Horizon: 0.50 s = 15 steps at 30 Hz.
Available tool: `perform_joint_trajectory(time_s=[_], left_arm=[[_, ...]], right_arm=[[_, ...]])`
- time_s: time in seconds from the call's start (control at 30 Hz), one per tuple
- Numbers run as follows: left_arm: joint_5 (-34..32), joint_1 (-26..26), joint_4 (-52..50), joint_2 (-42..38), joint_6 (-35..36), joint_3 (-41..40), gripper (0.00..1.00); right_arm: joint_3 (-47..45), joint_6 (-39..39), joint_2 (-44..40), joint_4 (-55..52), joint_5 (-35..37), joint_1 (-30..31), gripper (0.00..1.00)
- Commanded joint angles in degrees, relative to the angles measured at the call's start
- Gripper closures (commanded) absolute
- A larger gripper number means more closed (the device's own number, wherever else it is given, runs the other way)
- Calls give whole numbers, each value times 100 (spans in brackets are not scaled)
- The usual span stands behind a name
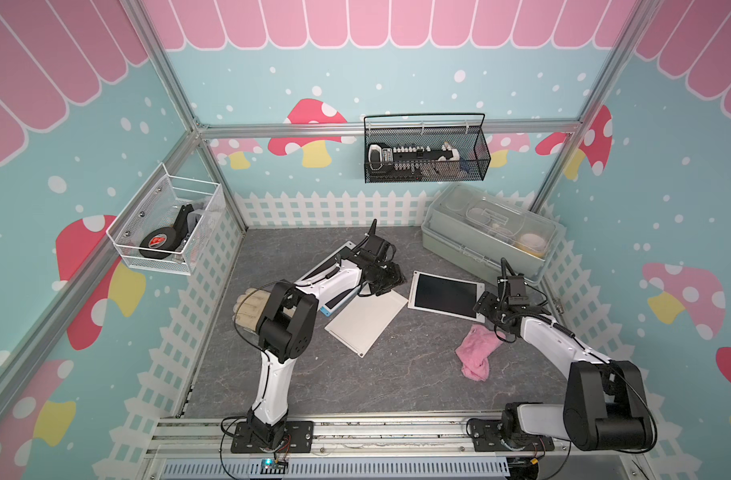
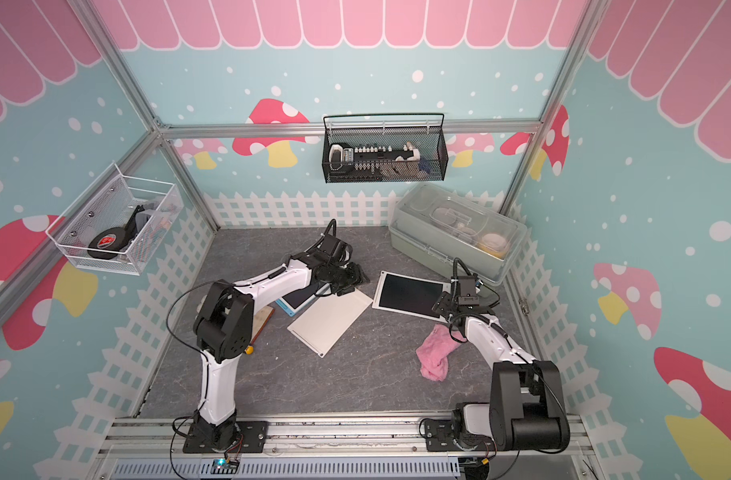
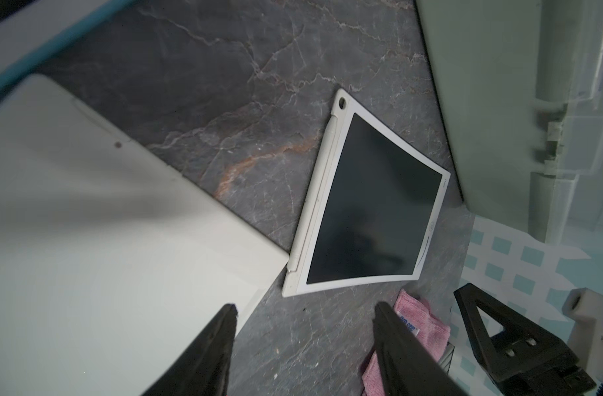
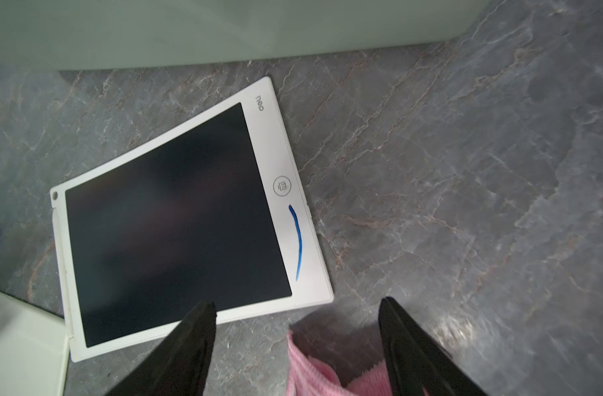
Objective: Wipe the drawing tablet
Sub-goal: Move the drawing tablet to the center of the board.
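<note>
White tablet [image 4: 176, 219] near right jaws

left arm [image 1: 272, 386]: rises steeply from its base, elbow bent high, forearm reaching back and inward
left gripper [image 3: 305, 308]: low, pointing down and toward the right arm, jaws spread wide
right arm [image 1: 550, 336]: upper link folded back low over its base, forearm stretched forward and inward
right gripper [image 4: 296, 303]: low, tilted down, jaws spread wide
grippers: apart, facing each other
</note>
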Motion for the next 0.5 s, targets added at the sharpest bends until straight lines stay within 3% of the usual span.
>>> perform_joint_trajectory(time_s=[0.0, 0.2, 0.47], left_arm=[[329, -51, 343, 393, -11, 505, 36], [468, -165, 381, 1134, 13, 1173, 36], [489, -226, 342, 1559, -24, 1535, 35]], right_arm=[[-130, -13, 165, 415, -319, -75, 24], [-435, 271, 447, 1121, -728, -297, 24], [-269, 288, 951, 1154, -892, -405, 24]])
